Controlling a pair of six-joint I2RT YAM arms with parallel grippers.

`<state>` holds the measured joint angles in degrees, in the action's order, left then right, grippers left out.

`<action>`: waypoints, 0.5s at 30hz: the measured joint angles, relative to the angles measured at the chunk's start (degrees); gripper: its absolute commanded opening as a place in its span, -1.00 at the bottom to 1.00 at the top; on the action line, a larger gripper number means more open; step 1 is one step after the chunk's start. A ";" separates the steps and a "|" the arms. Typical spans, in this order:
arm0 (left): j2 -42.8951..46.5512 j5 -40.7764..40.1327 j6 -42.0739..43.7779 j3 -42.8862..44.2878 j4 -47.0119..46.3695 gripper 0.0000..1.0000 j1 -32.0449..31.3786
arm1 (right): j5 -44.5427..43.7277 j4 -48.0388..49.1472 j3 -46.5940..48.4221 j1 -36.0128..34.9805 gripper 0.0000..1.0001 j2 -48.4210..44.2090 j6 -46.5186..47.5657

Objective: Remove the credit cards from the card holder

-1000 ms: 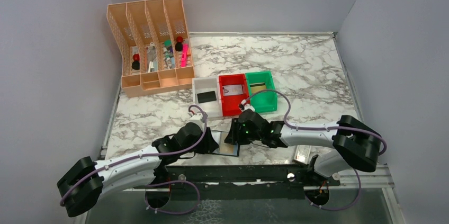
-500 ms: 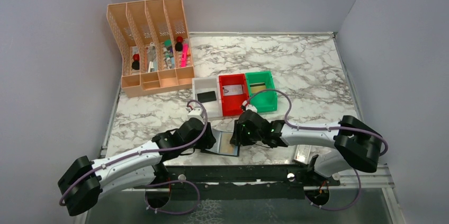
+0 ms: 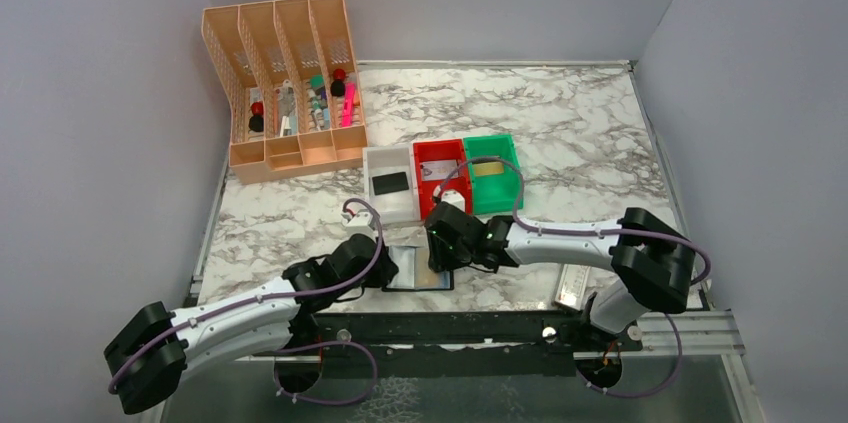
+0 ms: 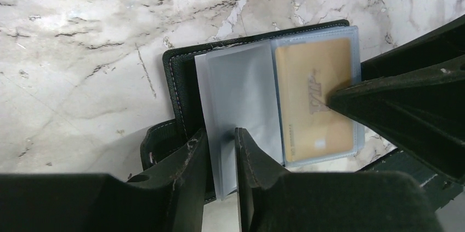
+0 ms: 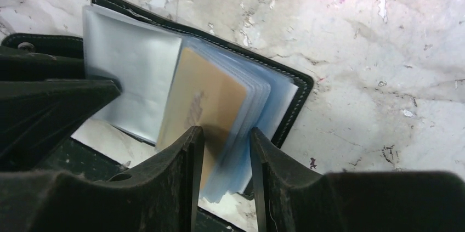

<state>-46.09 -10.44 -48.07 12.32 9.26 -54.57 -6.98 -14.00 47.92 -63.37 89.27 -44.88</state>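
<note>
- Since the next move depends on how the gold card sits against the right jaws, the top view sets the scene first. The card holder point(image 3: 418, 271) lies open on the table point(image 3: 560, 133) at its near edge, long side running left to right. The left gripper point(image 3: 388, 268) is at its left end and the right gripper point(image 3: 438, 255) comes down on it from the far right. A black card point(image 3: 389, 182) lies apart in the white tray point(image 3: 392, 207) beyond.
- Left wrist view — the left gripper point(image 4: 220, 152) has its jaws nearly together on the near edge of an empty clear pocket point(image 4: 241, 95), pinning the card holder point(image 4: 181, 78) down. Just to the right, the gold card point(image 4: 313, 97) sits inside its own pocket, with its long axis running away from the camera. A tip of the right gripper's fingers point(image 4: 395, 106) touches its face.
- Right wrist view — the right gripper point(image 5: 226, 152) straddles the right edge of the bluish pocket stack, one finger on the gold card point(image 5: 205, 97) and the other outside the stack. The pockets fill the gap, so I cannot tell whether the jaws are squeezing. The card's long axis points almost straight at this wrist, and the pockets' long right edge is between the jaws.
- Judgement: the right arm is nearer the card — a straight pull back along that axis should slide it out while the left arm anchors the holder.
</note>
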 measured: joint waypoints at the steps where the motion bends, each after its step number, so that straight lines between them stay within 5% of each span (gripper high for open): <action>1: 0.17 -0.11 -0.37 -0.37 -0.48 -0.47 -0.11 | -1.09 -1.46 1.46 -0.50 -0.17 0.63 0.22; 8: 0.33 0.33 -2.73 -1.90 -4.07 -0.47 -1.29 | -8.09 -9.77 12.02 -5.73 -0.08 5.09 1.29; 15: 0.17 1.25 -3.41 -2.01 -4.87 -0.48 -1.55 | -6.01 -6.99 14.60 -8.26 -0.04 5.22 2.60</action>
<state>-45.91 -9.19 -51.48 10.31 4.38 -56.12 -12.99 -20.99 62.52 -71.64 94.50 -42.28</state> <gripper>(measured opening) 0.263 0.475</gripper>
